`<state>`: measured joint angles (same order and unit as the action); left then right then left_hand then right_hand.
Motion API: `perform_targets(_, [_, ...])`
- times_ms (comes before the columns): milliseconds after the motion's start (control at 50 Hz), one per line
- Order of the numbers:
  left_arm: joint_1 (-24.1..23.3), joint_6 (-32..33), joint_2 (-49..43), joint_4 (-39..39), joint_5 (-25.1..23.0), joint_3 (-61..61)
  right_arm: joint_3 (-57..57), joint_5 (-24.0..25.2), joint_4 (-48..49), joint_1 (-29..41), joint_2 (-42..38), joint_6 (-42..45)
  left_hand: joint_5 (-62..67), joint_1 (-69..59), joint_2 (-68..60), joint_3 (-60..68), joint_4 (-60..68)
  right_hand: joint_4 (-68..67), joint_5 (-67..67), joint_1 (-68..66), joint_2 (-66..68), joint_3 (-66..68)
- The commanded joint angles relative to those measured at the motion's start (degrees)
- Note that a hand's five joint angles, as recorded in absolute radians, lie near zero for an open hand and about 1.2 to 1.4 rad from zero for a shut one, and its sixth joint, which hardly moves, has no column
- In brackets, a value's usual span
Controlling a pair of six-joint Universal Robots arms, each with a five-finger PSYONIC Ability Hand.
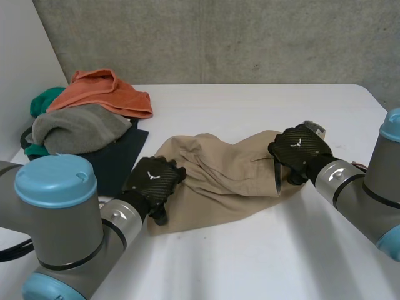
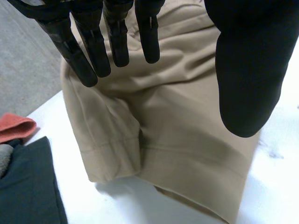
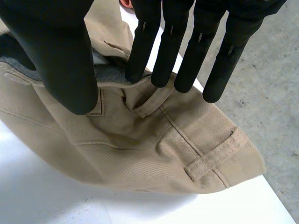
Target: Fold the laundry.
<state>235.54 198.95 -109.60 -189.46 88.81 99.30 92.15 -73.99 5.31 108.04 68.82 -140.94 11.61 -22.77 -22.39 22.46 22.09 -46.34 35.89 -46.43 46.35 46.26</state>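
Note:
Crumpled khaki shorts (image 1: 219, 187) lie in the middle of the white table (image 1: 262, 262). My left hand (image 1: 152, 180) hovers over their left end, open, with straight fingers (image 2: 117, 37) and thumb spread above the leg hems (image 2: 177, 140). My right hand (image 1: 299, 149) is at the right end over the waistband. Its fingers (image 3: 177, 46) are straight, with the tips at the waistband's edge by a belt loop (image 3: 154, 100), and its thumb stands apart over the grey lining. The shorts (image 3: 140, 154) bulge under its palm.
A laundry pile sits at the back left: an orange towel (image 1: 106, 90), a grey cloth (image 1: 78, 128), a green cloth (image 1: 44, 103) and a flat dark cloth (image 1: 119, 156) close to my left hand. The table's right edge (image 3: 261, 186) runs well beyond the waistband.

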Motion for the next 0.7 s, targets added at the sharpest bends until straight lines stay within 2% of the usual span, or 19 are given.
perform_targets(20, [-0.34, 0.21, 4.12, 1.63, 0.22, -0.51, -0.39, -4.83, -3.45, -0.55, 3.67, -0.13, 2.73, -1.57, -1.96, 1.89, 2.26, -4.06, 4.51, -3.97, 4.05, 4.14])
perform_targets(60, [-0.25, 0.21, 5.96, 2.16, 0.31, -0.60, -0.74, -6.16, -4.60, -0.64, 5.08, 0.05, 1.56, -0.40, -0.78, 0.71, 1.08, 2.83, -2.38, 2.92, -2.84, -2.75])
perform_targets(100, [0.18, -0.05, 9.03, 2.60, 0.57, -0.86, -1.36, -7.74, -6.01, -0.64, 7.36, -0.13, 0.04, 1.12, 0.73, -0.80, -0.44, 17.90, -17.45, 18.00, -17.91, -17.82])
perform_targets(120, [0.80, -0.14, 11.31, 2.77, 0.84, -1.12, -1.80, -8.27, -6.97, -0.29, 8.68, -0.13, -0.46, 1.62, 1.24, -1.31, -0.94, 20.83, -20.38, 20.93, -20.84, -20.75])
perform_targets(220, [6.67, -2.68, 14.68, 3.65, 2.15, -3.75, -1.80, -9.94, -11.72, 4.88, 10.54, -1.00, 0.03, 1.13, 0.74, -0.81, -0.45, 21.70, -21.25, 21.80, -21.71, -21.62])
perform_targets(320, [10.55, -8.31, 10.38, 7.69, 1.37, -6.31, 0.92, -12.31, -12.44, 9.29, 10.45, -3.46, 0.20, 0.96, 0.57, -0.64, -0.27, 21.87, -21.42, 21.96, -21.88, -21.79])
perform_targets(440, [12.49, -12.88, 0.81, 13.66, -2.67, -9.47, 5.22, -13.19, -1.30, 13.07, 6.60, -4.44, -0.30, 1.46, 1.07, -1.15, -0.78, 21.87, -21.42, 21.96, -21.88, -21.79])
perform_targets(520, [12.41, -14.12, -4.03, 14.64, -4.17, -12.10, 6.37, -13.72, 5.91, 13.86, 3.17, -2.77, 0.03, 1.13, 0.74, -0.81, -0.45, 21.87, -21.42, 21.96, -21.88, -21.79])
perform_targets(620, [11.79, -13.94, -9.05, 14.38, -3.29, -15.88, 6.46, -15.13, 11.73, 13.69, -0.26, -0.92, 0.20, 0.96, 0.57, -0.64, -0.28, 19.69, -19.25, 19.79, -19.71, -19.61])
perform_targets(700, [11.35, -13.59, -13.79, 14.46, -1.54, -20.54, 5.67, -14.95, 15.08, 13.08, -2.64, -0.83, 5.74, -4.58, -4.97, 4.90, 5.26, 8.77, -8.33, 8.87, -8.79, -8.69])
